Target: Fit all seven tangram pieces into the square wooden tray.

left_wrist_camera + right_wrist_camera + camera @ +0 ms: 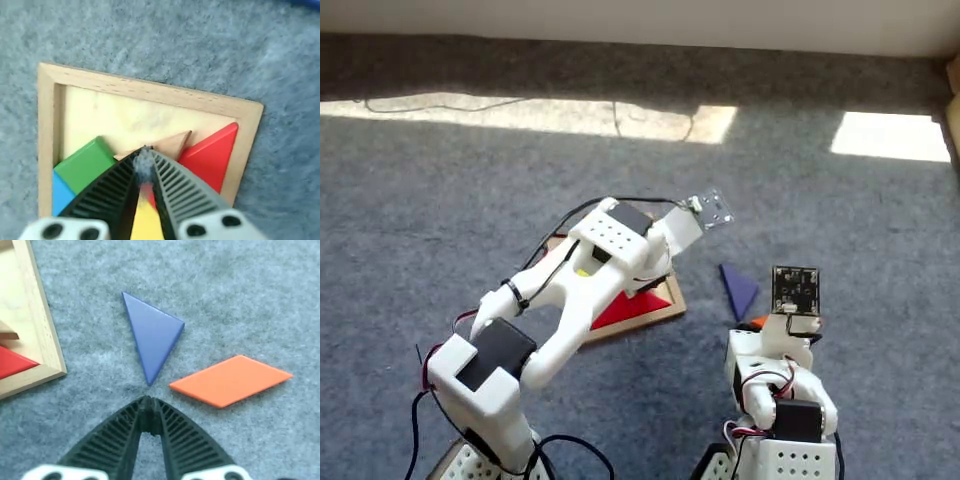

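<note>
The square wooden tray holds a green piece, a light blue piece, a yellow piece, a red triangle and a plain wood-coloured triangle. My left gripper is shut, its tips just above the wood-coloured triangle in the tray's middle. A dark blue triangle and an orange parallelogram lie on the carpet beside the tray. My right gripper is shut, just short of the blue triangle's sharp tip.
Grey carpet lies all around. In the high view the left arm covers most of the tray. The blue triangle sits between the tray and the right arm, and the orange piece lies mostly hidden under the right gripper.
</note>
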Controlling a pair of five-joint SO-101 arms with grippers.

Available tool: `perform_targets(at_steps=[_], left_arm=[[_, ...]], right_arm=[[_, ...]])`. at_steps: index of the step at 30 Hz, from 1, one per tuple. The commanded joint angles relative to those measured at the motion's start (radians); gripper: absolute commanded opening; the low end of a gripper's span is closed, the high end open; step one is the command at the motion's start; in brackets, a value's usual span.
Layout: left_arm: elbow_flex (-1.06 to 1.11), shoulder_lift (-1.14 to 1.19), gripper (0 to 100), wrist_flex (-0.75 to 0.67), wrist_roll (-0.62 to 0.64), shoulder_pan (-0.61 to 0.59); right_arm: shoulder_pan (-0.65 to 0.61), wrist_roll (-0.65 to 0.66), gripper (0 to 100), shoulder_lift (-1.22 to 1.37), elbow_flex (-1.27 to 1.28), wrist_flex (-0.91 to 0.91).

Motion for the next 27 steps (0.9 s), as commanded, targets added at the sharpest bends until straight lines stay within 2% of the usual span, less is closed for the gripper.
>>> perform_targets(at_steps=[1, 7, 13, 16, 19, 27], left_arm=[[-0.025, 0.001, 1, 0.012, -0.069, -0.010], [-0.038, -0.019, 1, 0.018, -0.075, -0.008], [-0.070, -0.147, 1, 0.149, -0.072, 0.021], [-0.064, -0.177, 1, 0.180, -0.020, 0.051], [-0.005, -0.177, 1, 0.152, -0.005, 0.067], [0.142, -0.180, 1, -0.048, 0.029, 0.068]], right_arm=[[0.010, -0.006, 0.5, -0.013, 0.107, -0.002], [0.010, -0.006, 0.5, -0.013, 0.107, -0.002], [0.010, -0.006, 0.5, -0.013, 0.107, -0.002], [0.010, -0.006, 0.5, -0.013, 0.107, -0.002], [0.010, -0.006, 0.5, -0.013, 0.107, -0.002], [0.010, -0.006, 0.5, -0.013, 0.107, -0.002]])
